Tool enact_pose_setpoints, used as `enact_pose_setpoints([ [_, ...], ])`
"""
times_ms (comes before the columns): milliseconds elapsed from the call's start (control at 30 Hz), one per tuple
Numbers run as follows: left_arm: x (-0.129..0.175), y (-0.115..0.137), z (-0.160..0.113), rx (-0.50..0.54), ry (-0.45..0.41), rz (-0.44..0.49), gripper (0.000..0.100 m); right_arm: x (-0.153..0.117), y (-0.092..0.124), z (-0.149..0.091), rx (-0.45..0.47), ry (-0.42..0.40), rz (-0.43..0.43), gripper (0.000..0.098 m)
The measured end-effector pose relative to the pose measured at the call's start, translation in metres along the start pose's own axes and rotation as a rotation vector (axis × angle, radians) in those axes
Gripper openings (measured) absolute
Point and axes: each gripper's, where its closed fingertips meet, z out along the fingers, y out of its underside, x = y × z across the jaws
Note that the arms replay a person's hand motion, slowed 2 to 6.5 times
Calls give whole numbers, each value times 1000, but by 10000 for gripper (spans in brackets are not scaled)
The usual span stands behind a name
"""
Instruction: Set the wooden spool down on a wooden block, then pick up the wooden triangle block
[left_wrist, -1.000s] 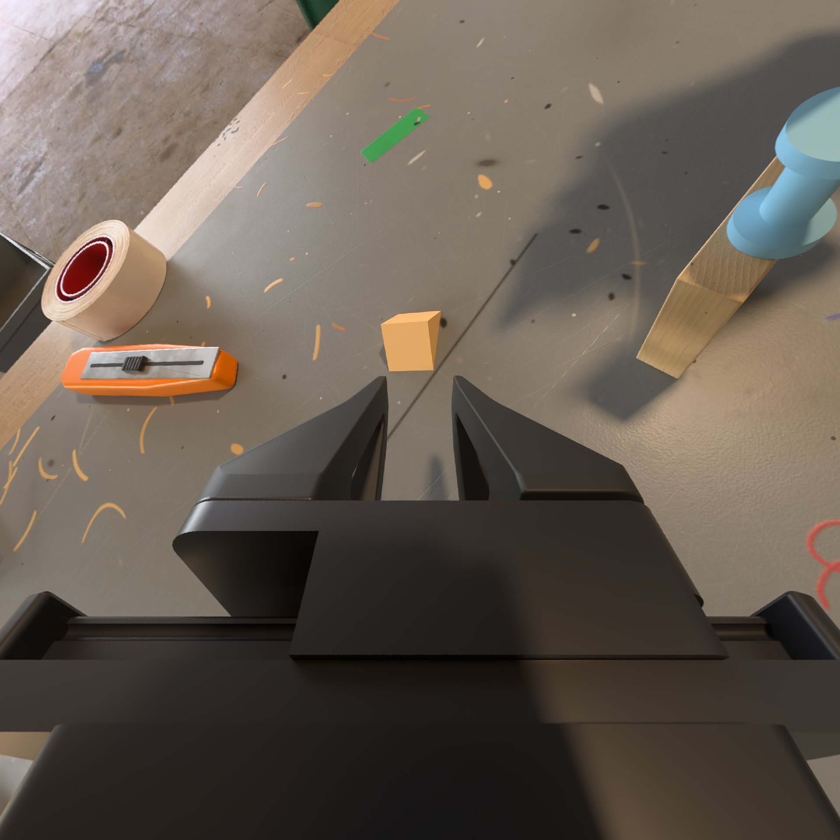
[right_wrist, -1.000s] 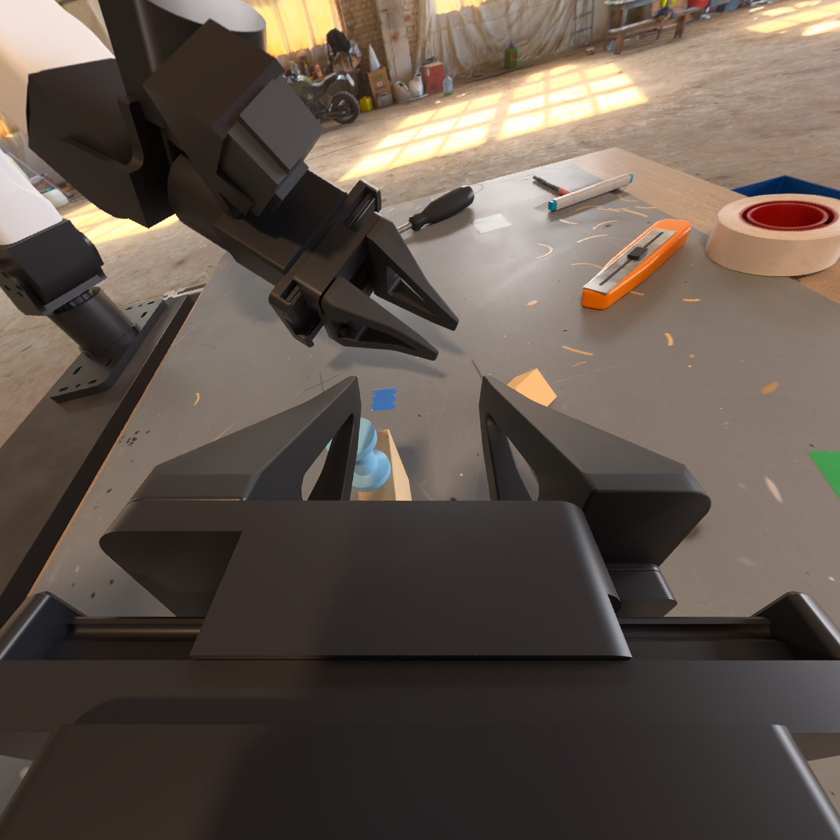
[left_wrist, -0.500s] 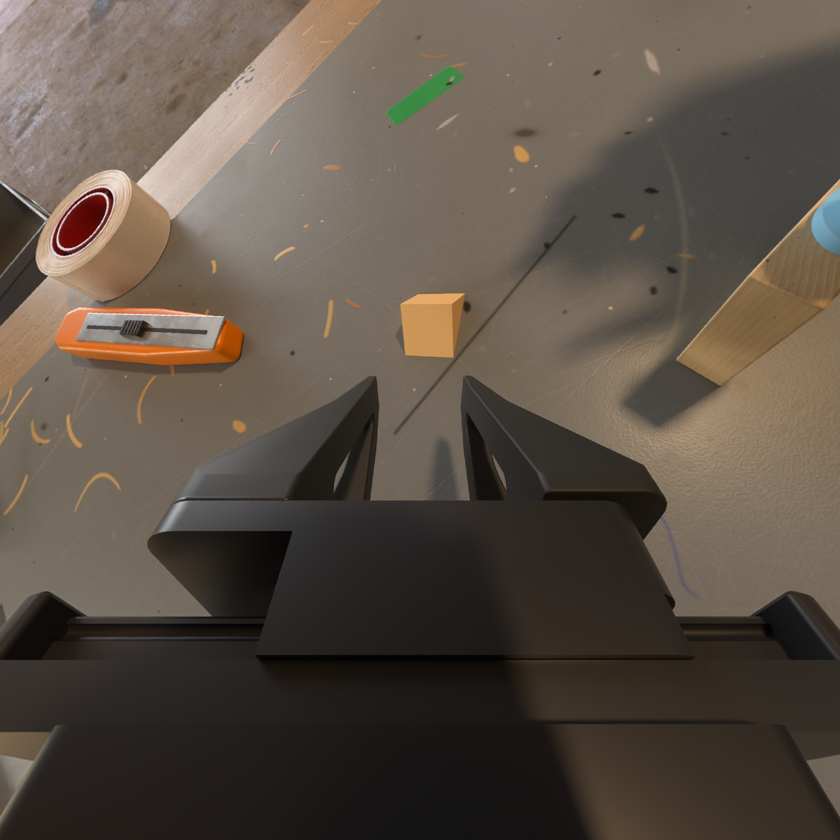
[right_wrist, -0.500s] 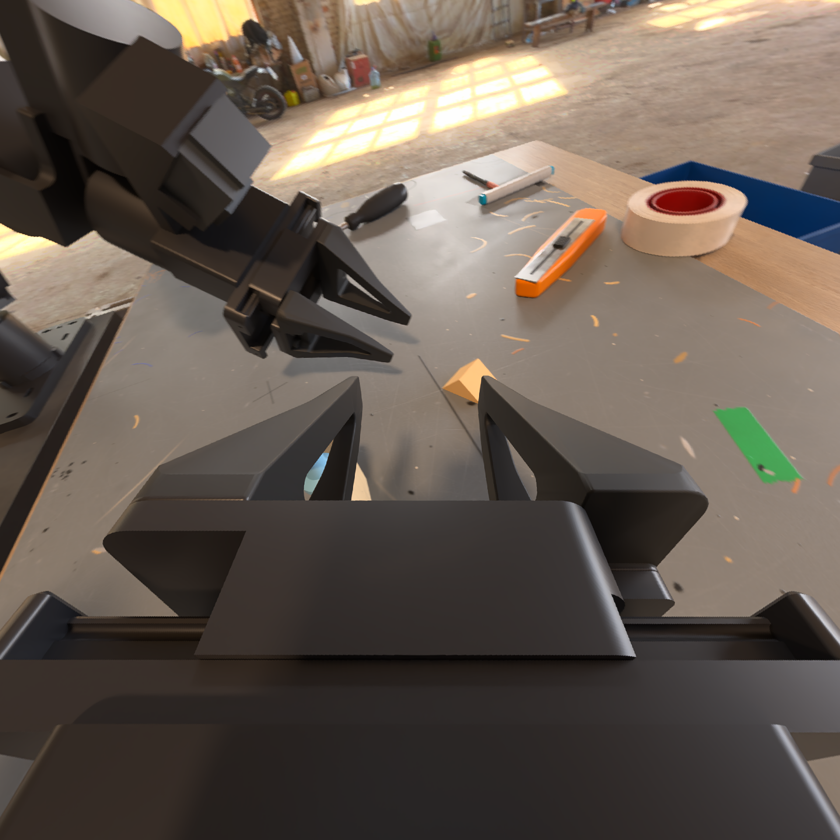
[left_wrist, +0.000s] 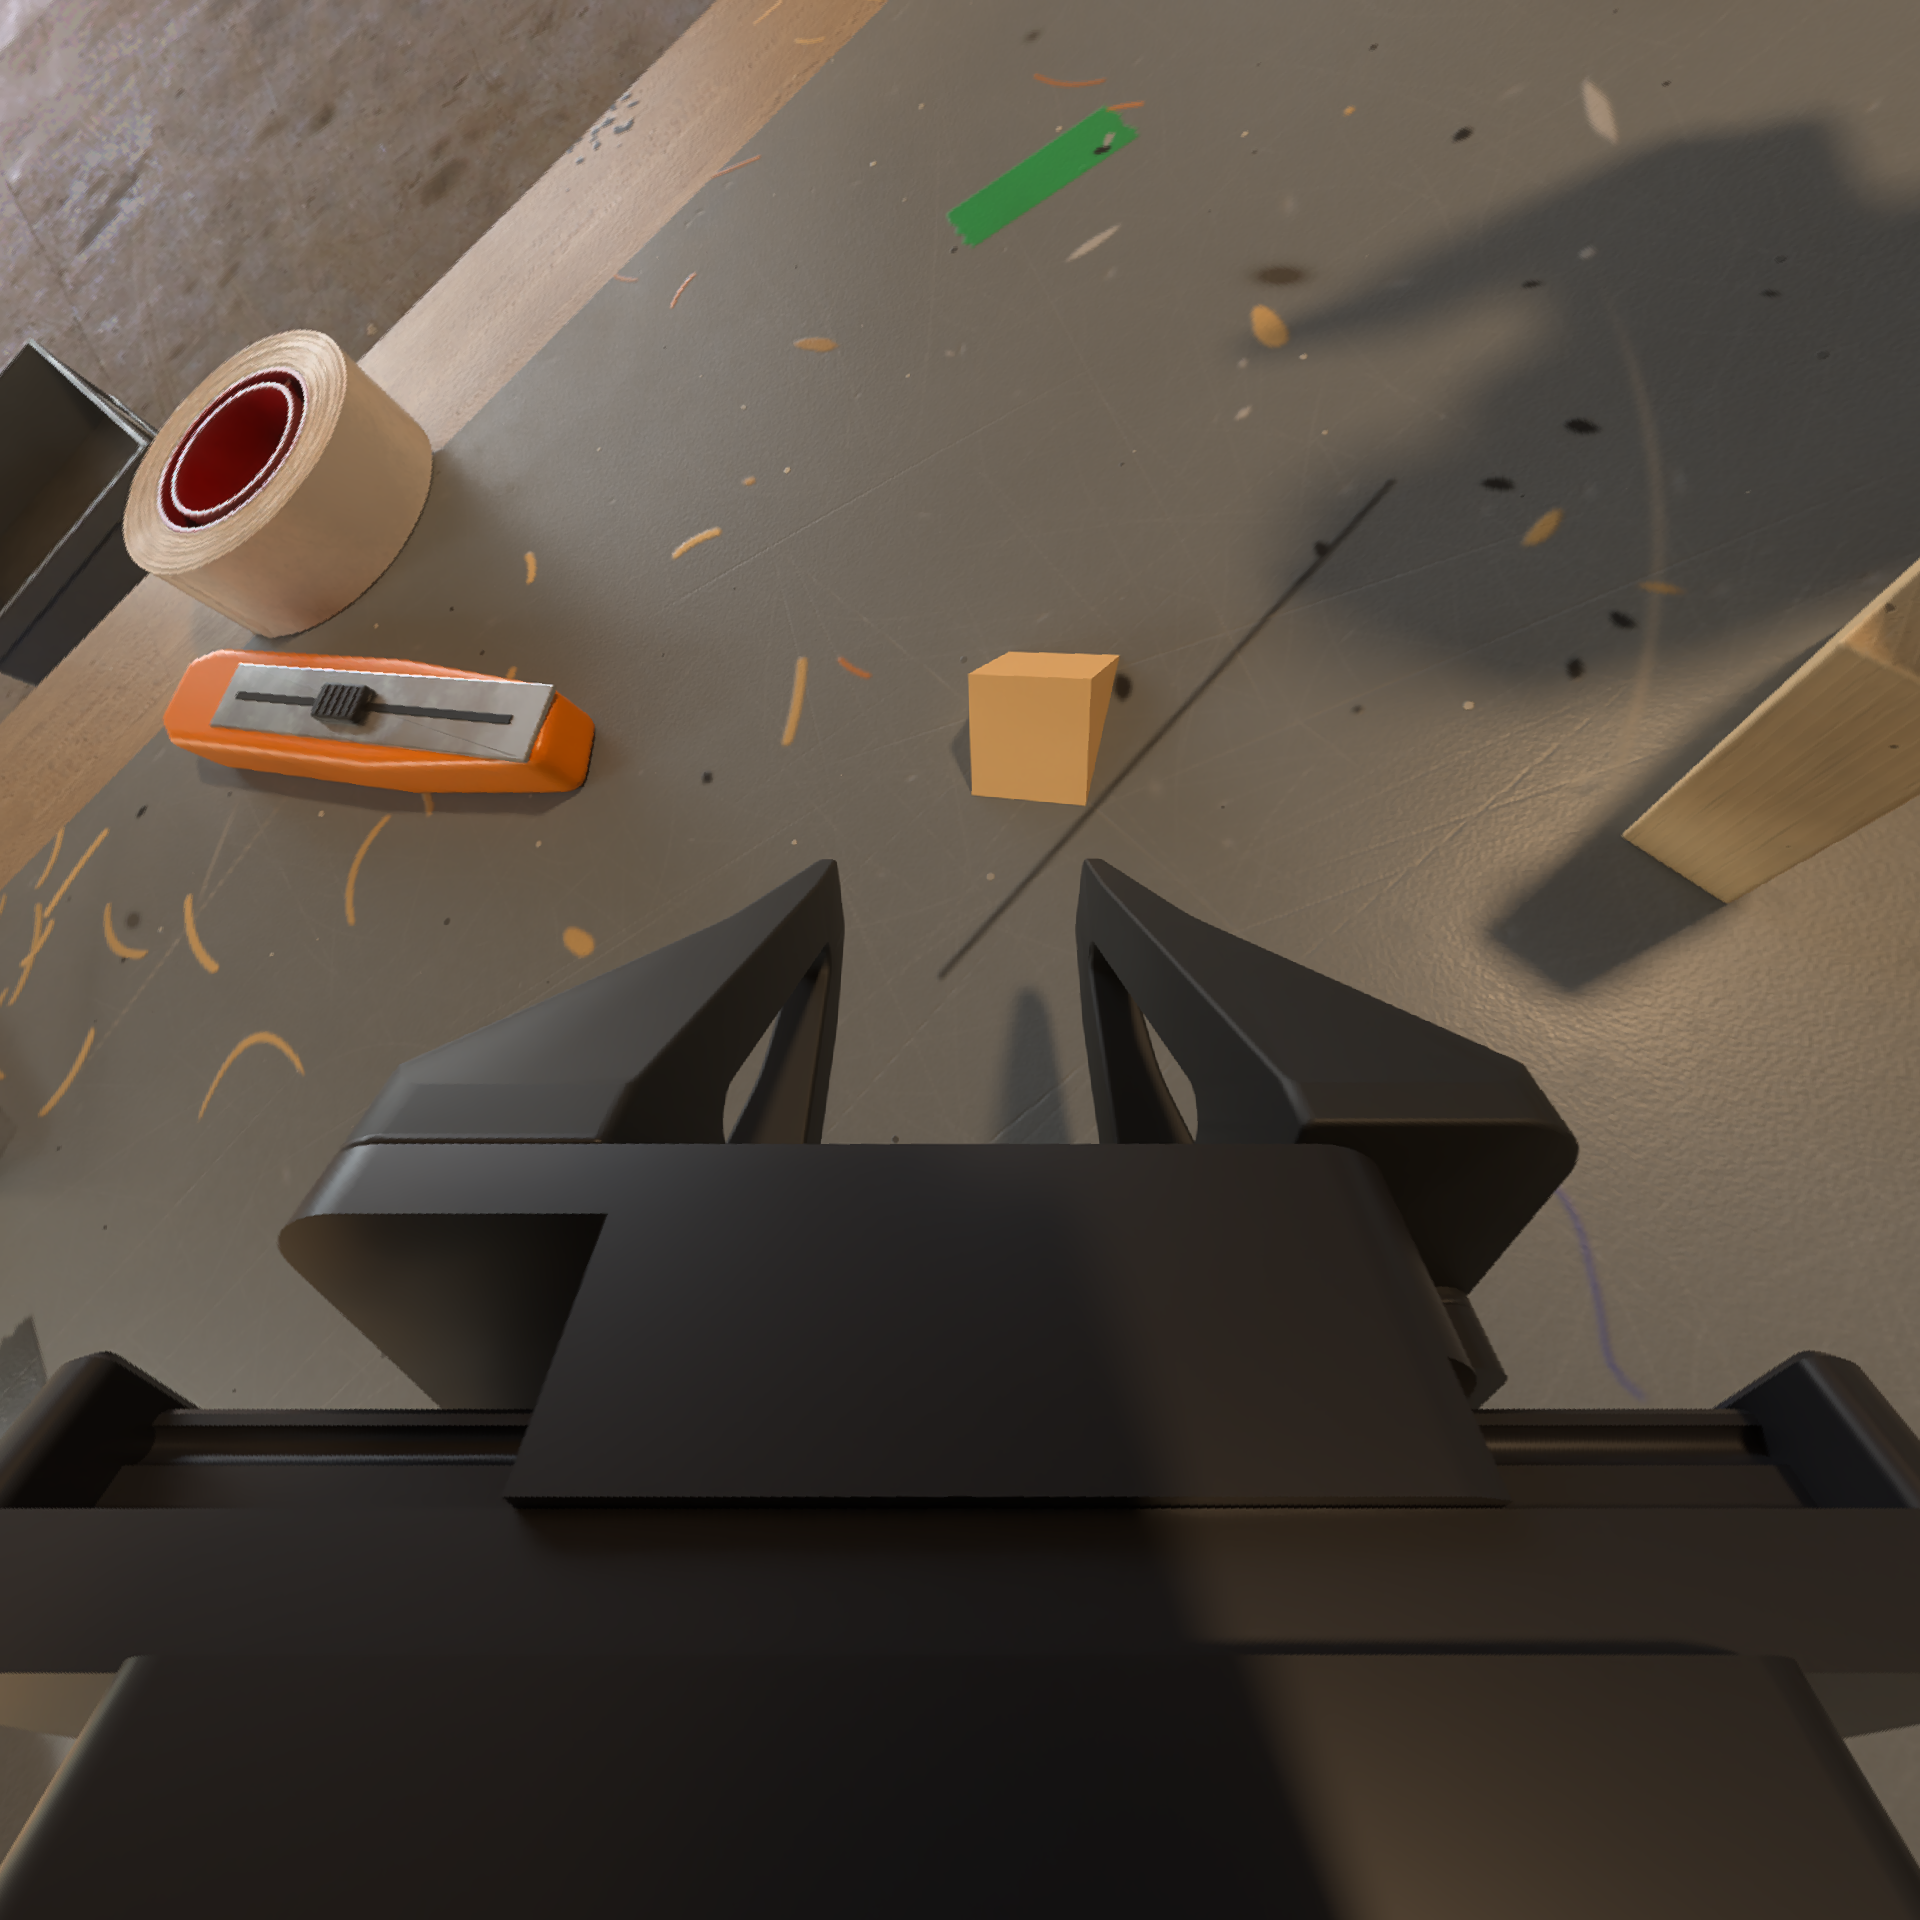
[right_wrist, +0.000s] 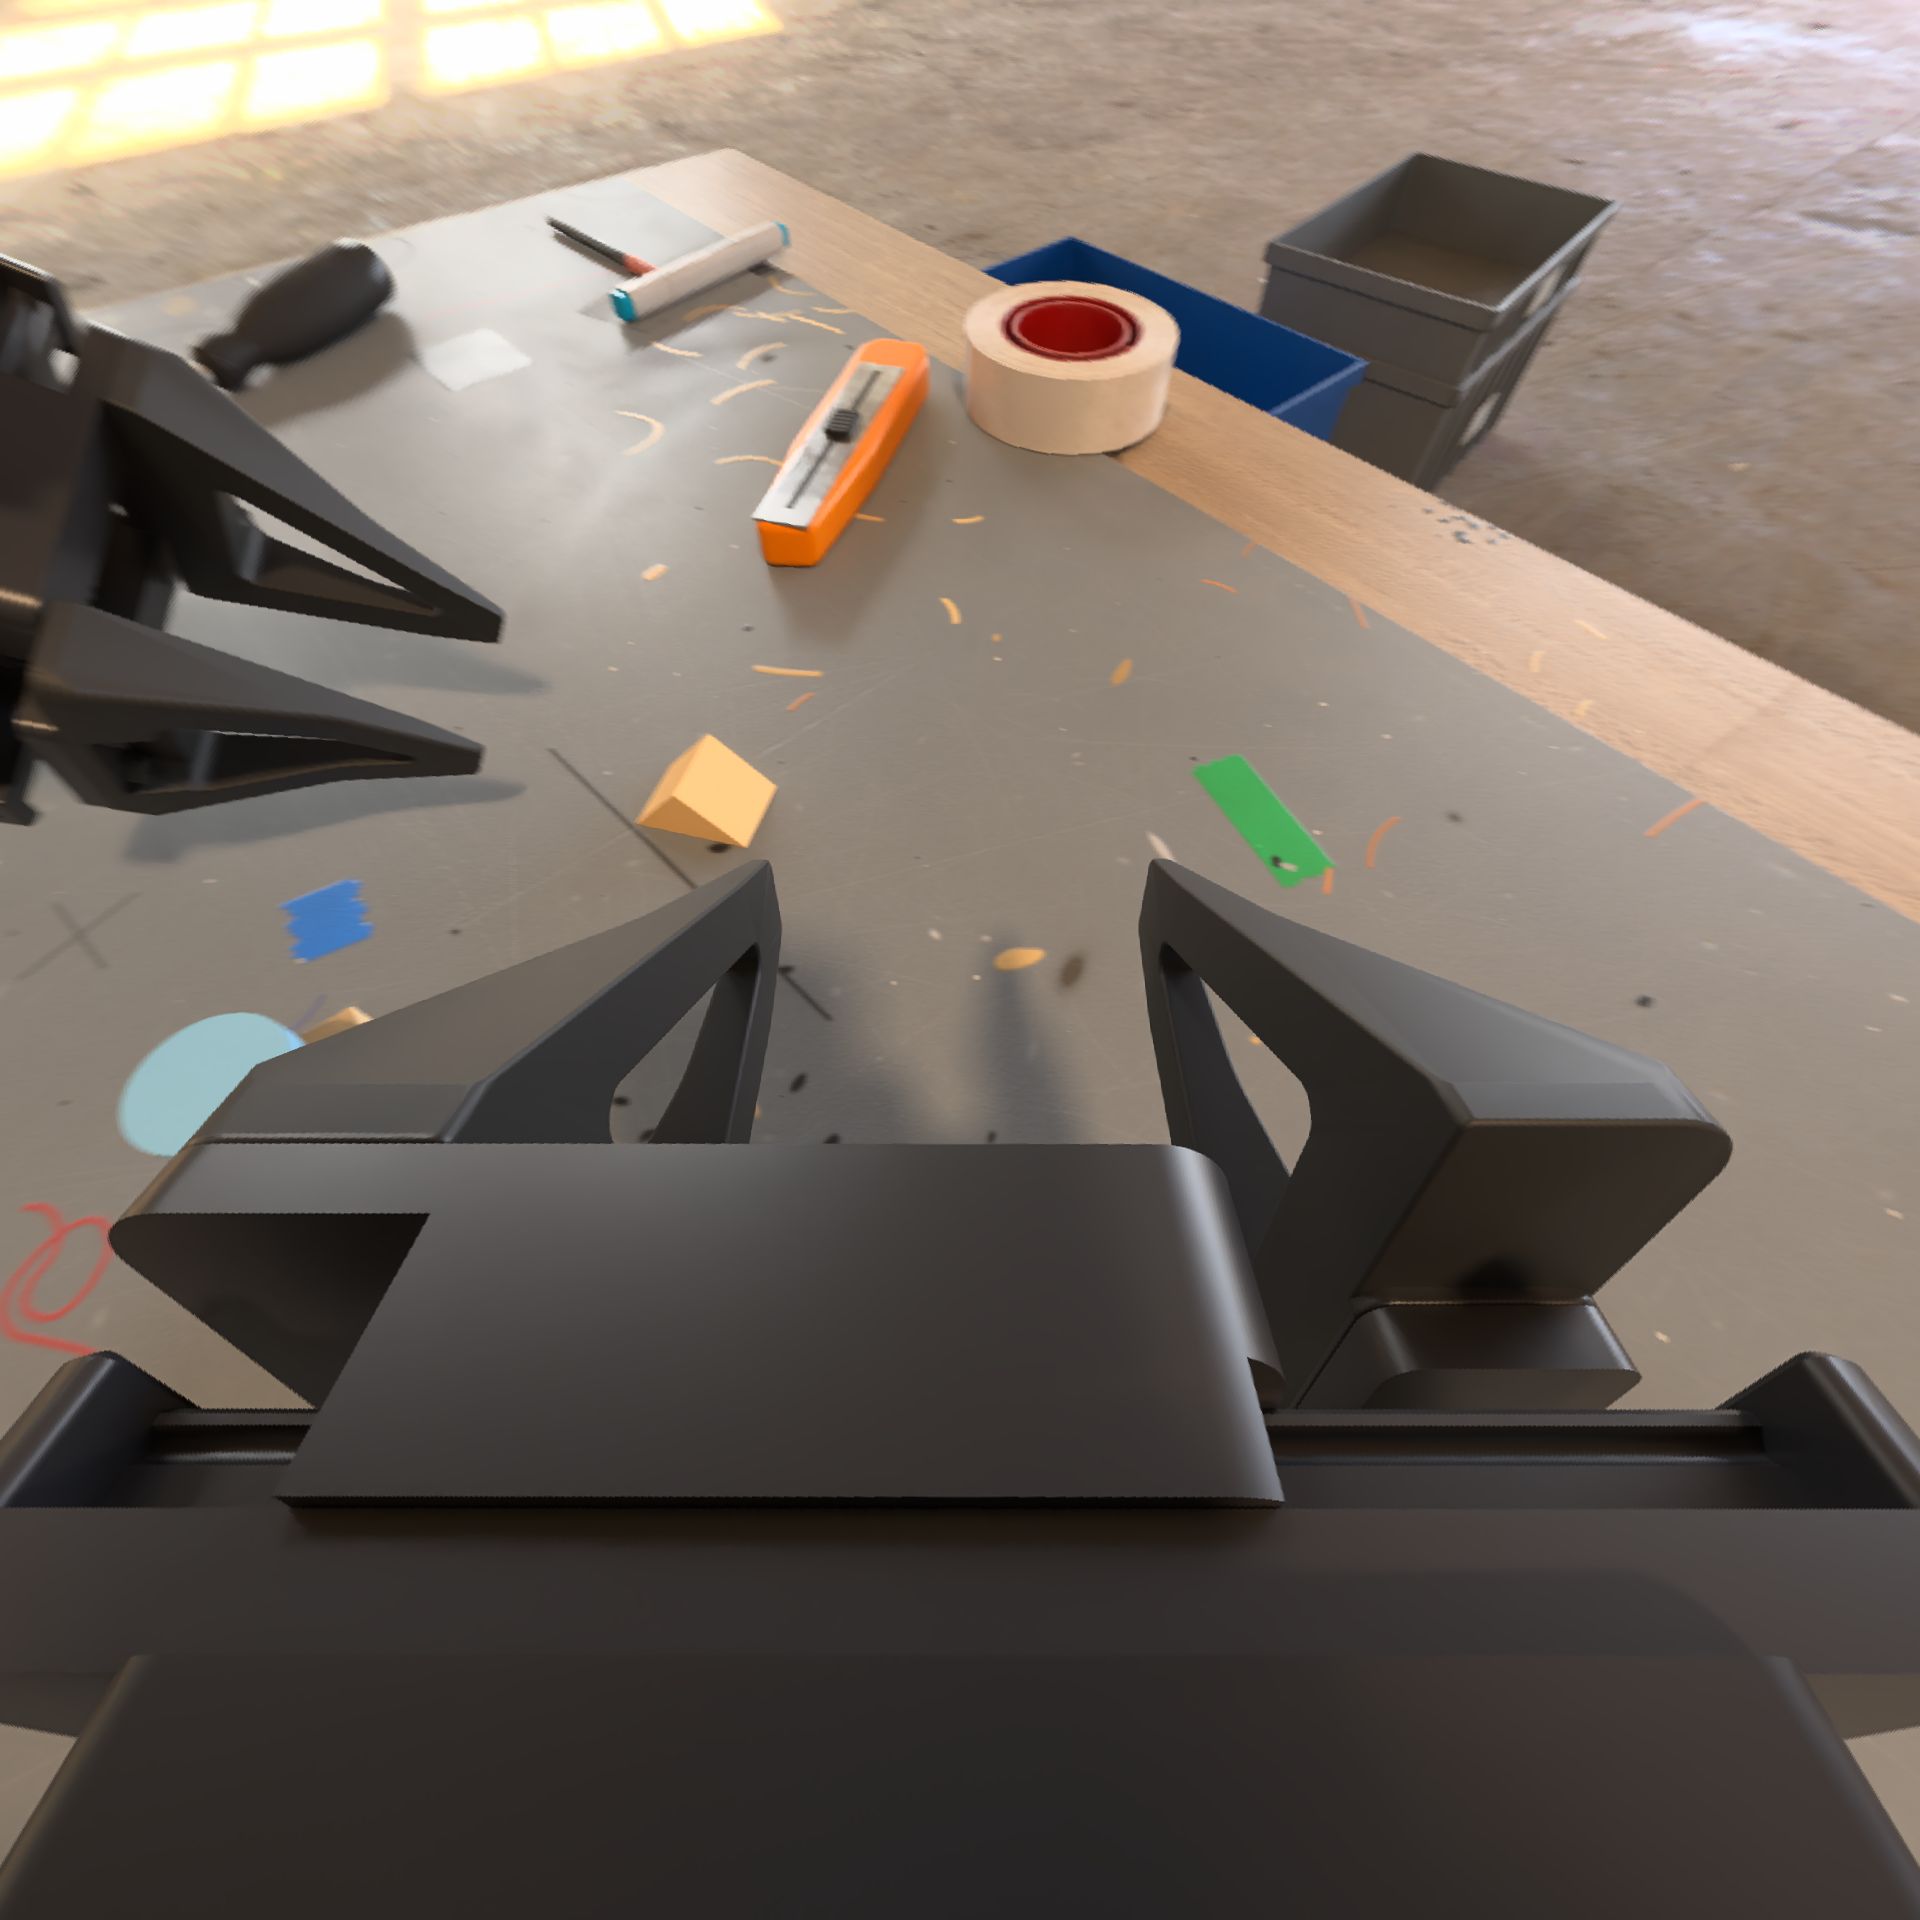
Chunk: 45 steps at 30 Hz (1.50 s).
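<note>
The orange-tan wooden triangle block (left_wrist: 1034, 727) lies on the grey mat just ahead of my left gripper (left_wrist: 958, 873), which is open and empty above the mat. It also shows in the right wrist view (right_wrist: 709, 792), ahead and left of my right gripper (right_wrist: 958, 878), which is open and empty. The left gripper's fingers (right_wrist: 343, 675) reach in from the left there. The light blue spool (right_wrist: 192, 1081) shows at the lower left, partly hidden behind my right finger. A pale wooden block (left_wrist: 1797, 748) lies at the right edge of the left wrist view.
An orange utility knife (left_wrist: 379, 722) and a tape roll (left_wrist: 275, 478) lie left of the triangle. A green tag (left_wrist: 1039, 177) lies farther off. A marker (right_wrist: 698, 272) and a black-handled screwdriver (right_wrist: 296, 312) lie at the mat's far end; a blue bin (right_wrist: 1195, 332) and grey bin (right_wrist: 1439, 301) sit beyond the wooden table edge (right_wrist: 1507, 603).
My left gripper opened wider and shifted left, so the wooden block and spool slid toward the right edge. My right gripper swung right and opened wider, leaving the spool behind at lower left.
</note>
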Motion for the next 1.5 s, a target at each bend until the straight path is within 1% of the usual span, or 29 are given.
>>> enact_pose_setpoints([
  [133,-2,2,1,-11,-11,0,451,7,1,0,-25,81,-55,602],
  [200,-2,2,2,-15,-13,1,477,8,3,1,-41,104,-78,595],
  [300,-2,2,2,-18,-11,0,492,7,11,4,-82,118,-102,594],
  [500,-2,2,4,-26,-8,-15,492,5,18,9,-131,121,-110,603],
  [767,-5,2,14,-49,-16,-24,492,7,21,9,-144,121,-87,600],
  [1033,-7,3,28,-102,-21,9,525,11,22,8,-143,121,-65,580],
  [1200,-5,2,34,-112,-14,31,536,11,26,9,-155,118,-60,577],
  [1333,-1,-2,37,-105,19,40,535,11,28,10,-162,116,-59,577],
  [1500,6,-6,42,-86,101,51,526,11,29,11,-169,114,-56,577],
])
